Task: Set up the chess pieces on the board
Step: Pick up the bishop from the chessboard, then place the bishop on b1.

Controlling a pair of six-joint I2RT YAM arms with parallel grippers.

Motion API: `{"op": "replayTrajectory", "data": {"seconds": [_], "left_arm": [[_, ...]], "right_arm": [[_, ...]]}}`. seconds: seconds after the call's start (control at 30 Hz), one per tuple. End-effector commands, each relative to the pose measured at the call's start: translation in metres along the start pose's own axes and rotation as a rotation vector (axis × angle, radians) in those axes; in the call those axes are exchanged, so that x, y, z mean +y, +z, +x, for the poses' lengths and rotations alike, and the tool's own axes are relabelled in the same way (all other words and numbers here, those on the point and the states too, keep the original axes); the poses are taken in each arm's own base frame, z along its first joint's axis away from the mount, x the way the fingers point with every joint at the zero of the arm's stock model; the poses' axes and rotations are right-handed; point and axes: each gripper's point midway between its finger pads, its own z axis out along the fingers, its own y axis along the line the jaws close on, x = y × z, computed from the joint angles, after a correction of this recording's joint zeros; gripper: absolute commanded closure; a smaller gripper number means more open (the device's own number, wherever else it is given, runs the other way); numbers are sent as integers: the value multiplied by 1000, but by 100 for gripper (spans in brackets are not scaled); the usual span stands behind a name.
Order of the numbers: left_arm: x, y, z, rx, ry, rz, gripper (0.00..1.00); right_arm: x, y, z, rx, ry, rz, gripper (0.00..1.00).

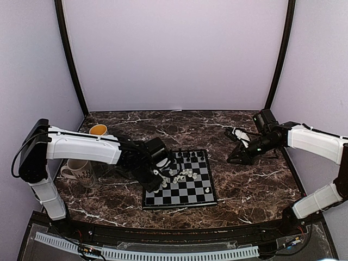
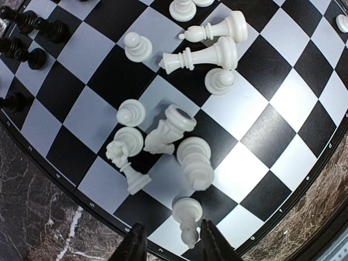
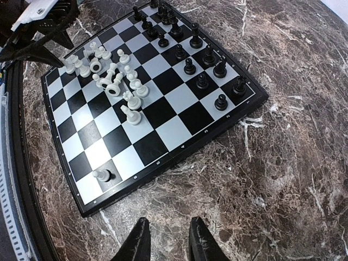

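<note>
The board [image 1: 187, 193] lies in the middle of the marble table. Black chess pieces [image 3: 201, 54] stand in two rows along its far edge. White chess pieces [image 2: 174, 128] are spread from its left edge to its middle, a few of them tipped over. One white pawn [image 3: 101, 175] stands alone near the front right corner. My left gripper [image 2: 174, 247] hangs low over the white pieces, open, with a standing white piece [image 2: 187, 215] between its fingertips, closer to the right one. My right gripper [image 3: 168, 244] is open and empty over bare marble to the right of the board.
A white mug [image 1: 79, 171] and a yellow cup [image 1: 98, 129] stand left of the board, behind my left arm. Purple walls close in the back and sides. The right arm [image 1: 304, 138] reaches in from the right.
</note>
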Motion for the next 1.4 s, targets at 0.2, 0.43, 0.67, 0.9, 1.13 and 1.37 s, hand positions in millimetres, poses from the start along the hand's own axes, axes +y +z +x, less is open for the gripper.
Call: {"op": "replayTrajectory", "data": {"seconds": [0.2,0.43,0.67,0.9,1.13,1.37], "left_arm": [[-9,-1,-7,-1,13,40,76],[-12,-2,-6,8,16,58,91],[-16,-22,-3,-15,40,104,93],[-32,-35,15,-14,94,218,93],[-43,-30,20,7,120,250,93],[-50,-20,24,38,149,250,93]], "right_arm": [[-2,3,2,5,-11,-5,75],[-2,4,2,9,-11,-8,76],[-2,6,4,18,-9,-12,76],[-3,6,4,19,-8,-13,76],[-3,7,5,22,-5,-20,76],[-3,7,5,25,-4,-19,76]]}}
